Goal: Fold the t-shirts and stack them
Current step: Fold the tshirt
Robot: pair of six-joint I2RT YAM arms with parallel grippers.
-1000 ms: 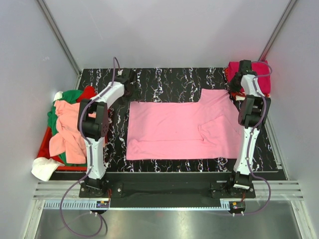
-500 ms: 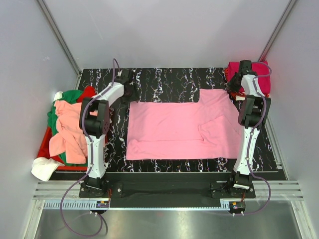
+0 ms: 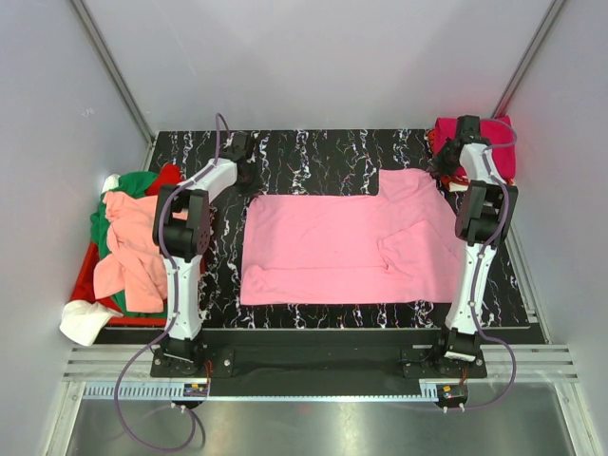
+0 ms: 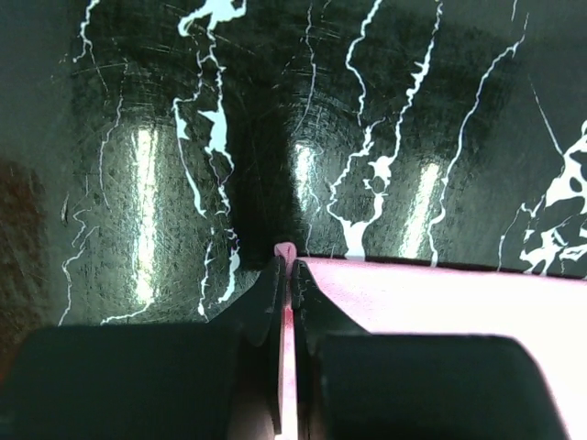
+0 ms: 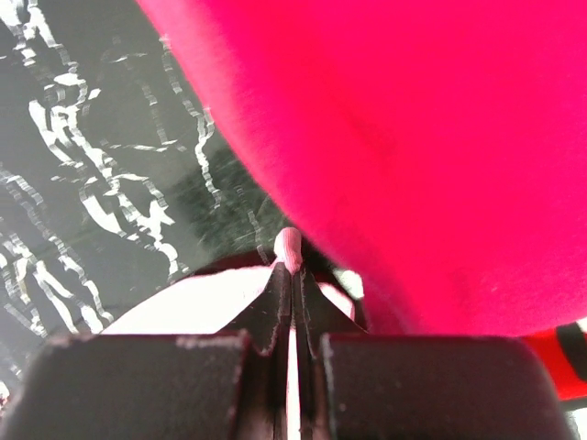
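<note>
A light pink t-shirt (image 3: 342,242) lies spread flat across the black marbled table (image 3: 313,152). My left gripper (image 3: 249,179) is at its far left corner and is shut on the cloth there. In the left wrist view a thin fold of the pink t-shirt (image 4: 440,302) is pinched in the left gripper (image 4: 285,261). My right gripper (image 3: 444,171) is shut on the shirt's far right corner. There a nub of pink cloth (image 5: 290,246) pokes out past the right gripper (image 5: 292,266). A folded magenta t-shirt (image 3: 496,141) lies just behind it, and this magenta shirt (image 5: 413,137) fills the upper right of the right wrist view.
A red crate (image 3: 87,275) stands on the table at its left end. It holds a heap of salmon (image 3: 133,252), green (image 3: 135,184) and white (image 3: 84,321) t-shirts. Grey walls close in the back and both sides. A metal rail (image 3: 313,366) runs along the near edge.
My left gripper has closed on the pink shirt's far left corner, and that corner has drawn slightly toward it. The right gripper has stayed shut in place.
</note>
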